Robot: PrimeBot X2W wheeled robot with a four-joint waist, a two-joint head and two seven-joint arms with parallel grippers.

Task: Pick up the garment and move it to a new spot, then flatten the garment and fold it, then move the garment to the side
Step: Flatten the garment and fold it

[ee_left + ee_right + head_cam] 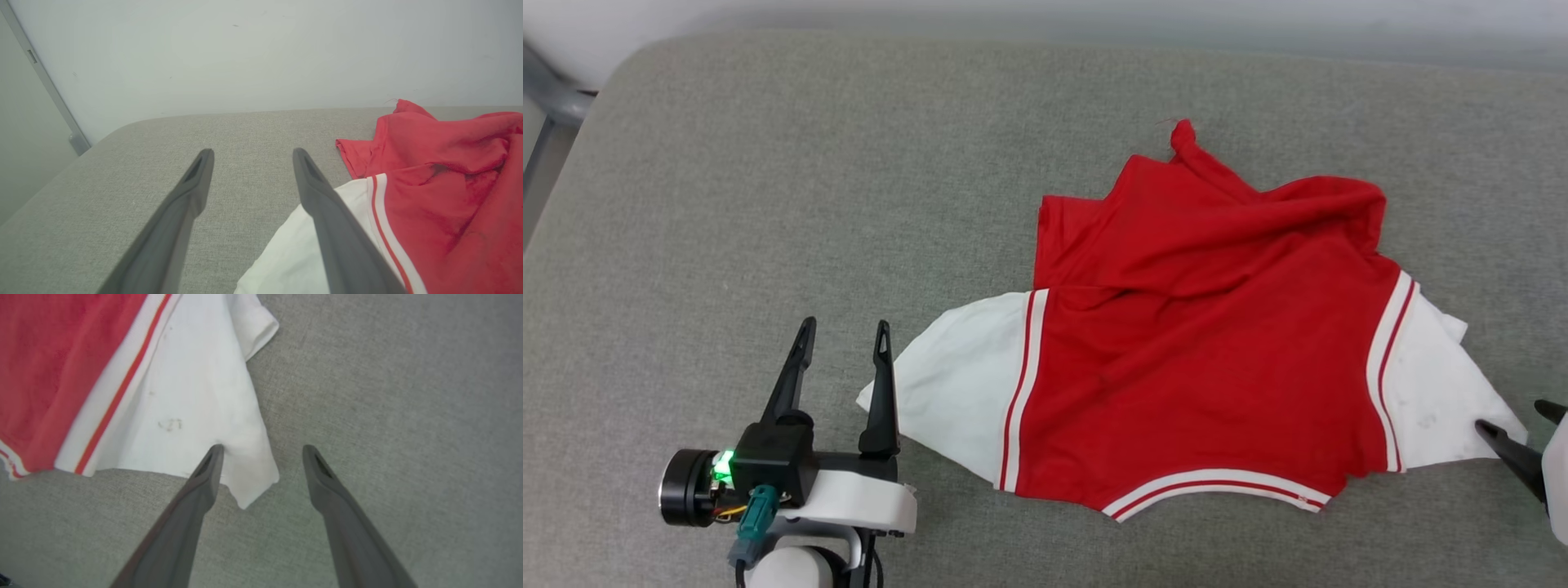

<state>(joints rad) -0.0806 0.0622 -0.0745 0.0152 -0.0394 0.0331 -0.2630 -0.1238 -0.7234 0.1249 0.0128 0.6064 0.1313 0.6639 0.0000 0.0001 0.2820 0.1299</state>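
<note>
Rumpled red jersey on the grey table, an open pincer at each white sleeve.

The garment point(1192, 343) lies in the right half of the fabric-covered table point(768, 163), well clear of the far edge. Its red body is creased and bunched towards that edge, and its striped neckline faces the robot. The left pincer point(845, 325) stands with its fingers spread apart and holds nothing; its inner finger overlaps the rim of the nearer sleeve point(956, 384). The right pincer point(263, 448) is also spread wide, with one fingertip on the corner of the other sleeve point(196, 396) and the other over bare table.
</note>
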